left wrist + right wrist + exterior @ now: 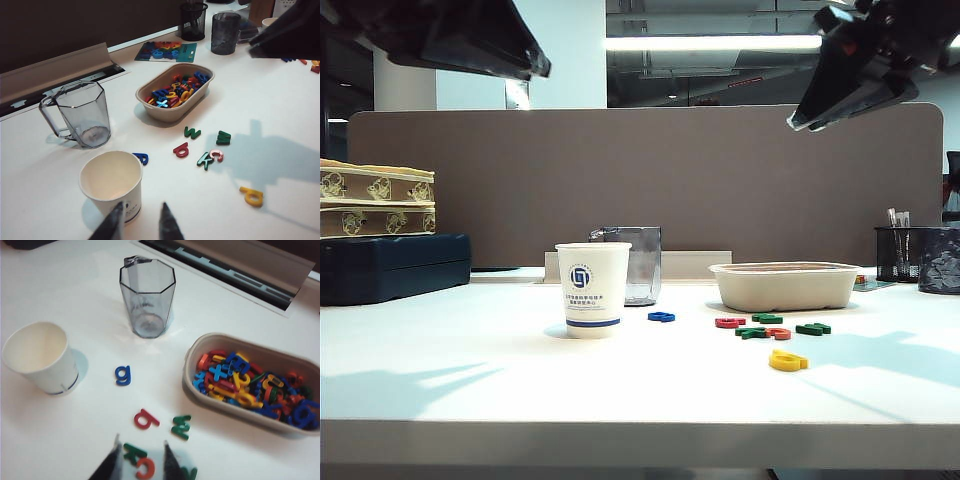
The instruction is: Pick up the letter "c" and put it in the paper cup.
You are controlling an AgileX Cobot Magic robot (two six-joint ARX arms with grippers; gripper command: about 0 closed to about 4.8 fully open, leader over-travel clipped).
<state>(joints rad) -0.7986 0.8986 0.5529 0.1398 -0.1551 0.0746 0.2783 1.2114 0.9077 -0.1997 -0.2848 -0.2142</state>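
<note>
The letter "c" is a small orange-red piece lying flat on the white table among green and red letters, right of the paper cup. The white cup with a blue logo stands upright and looks empty. My right gripper hangs mostly shut high above the table, and the letter "c" shows far below between its fingers, beside a green letter. My left gripper is also mostly shut and raised, empty, with the cup just beyond one finger. In the exterior view the left gripper and the right gripper sit at the top corners.
A grey translucent plastic cup stands behind the paper cup. A beige tray full of coloured letters sits at the right. Loose on the table lie a blue letter, a darker red letter and a yellow letter. Boxes are stacked far left.
</note>
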